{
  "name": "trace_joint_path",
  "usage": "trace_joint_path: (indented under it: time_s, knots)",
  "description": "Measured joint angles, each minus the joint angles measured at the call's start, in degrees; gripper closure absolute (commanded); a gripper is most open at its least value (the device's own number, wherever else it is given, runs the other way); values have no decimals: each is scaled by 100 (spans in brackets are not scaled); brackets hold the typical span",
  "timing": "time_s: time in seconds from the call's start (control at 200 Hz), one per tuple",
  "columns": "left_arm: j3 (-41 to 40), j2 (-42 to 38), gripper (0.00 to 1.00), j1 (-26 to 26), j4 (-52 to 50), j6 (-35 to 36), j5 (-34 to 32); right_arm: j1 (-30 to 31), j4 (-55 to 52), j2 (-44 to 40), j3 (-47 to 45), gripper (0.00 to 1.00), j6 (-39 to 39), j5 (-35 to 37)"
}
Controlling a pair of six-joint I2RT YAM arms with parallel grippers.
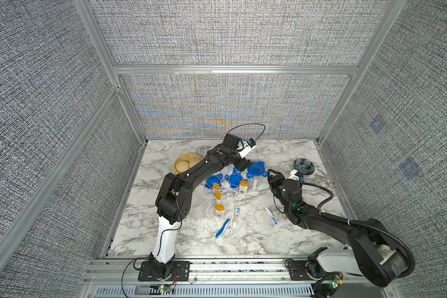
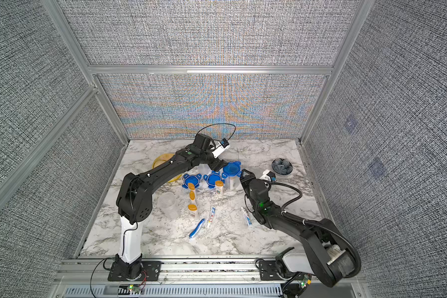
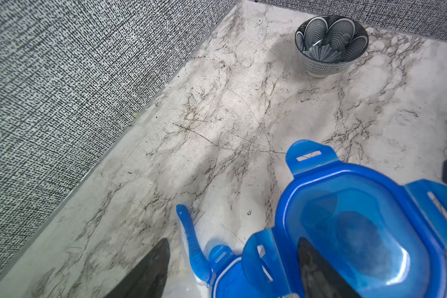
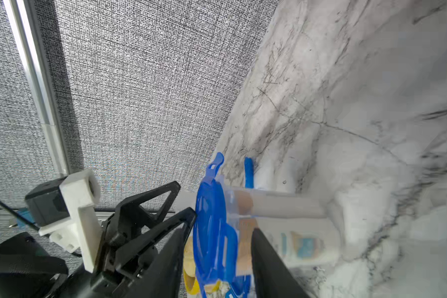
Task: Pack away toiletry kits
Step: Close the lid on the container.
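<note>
A clear jar with a blue four-tab lid [image 1: 256,170] [image 3: 359,232] stands at the back middle, an orange-capped bottle [image 4: 302,245] showing inside it. My left gripper [image 1: 245,165] [image 3: 230,273] is open at the lid's left edge, with one finger [image 3: 318,268] over the lid. My right gripper [image 1: 270,173] [image 4: 217,260] is open, its jaws straddling the lid's right rim. Loose on the table are two more blue lids [image 1: 213,181] [image 1: 234,179], four bottles [image 1: 243,188] [image 1: 217,192] [image 1: 219,210], two toothpaste tubes [image 1: 236,216] [image 1: 271,216], a toothbrush [image 1: 223,228] and an empty jar [image 1: 196,206].
A yellow steamer with buns [image 1: 185,162] sits at the back left, partly under my left arm. A dark patterned bowl [image 1: 303,166] [image 3: 330,43] stands at the back right. Another toothbrush [image 3: 191,245] stands by the lidded jar. Fabric walls close three sides.
</note>
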Motion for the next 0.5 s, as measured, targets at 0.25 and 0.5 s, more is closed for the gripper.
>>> trace_joint_path:
  time_s: [0.25,0.5]
  knots:
    - [0,-35,23,-26,-90,-15,190,-328,-1784,-1082,247,52,-903,-149]
    - [199,-48,21,-31,-219,-61,299,-879,-2811,-1722,433,28,-2452,-588]
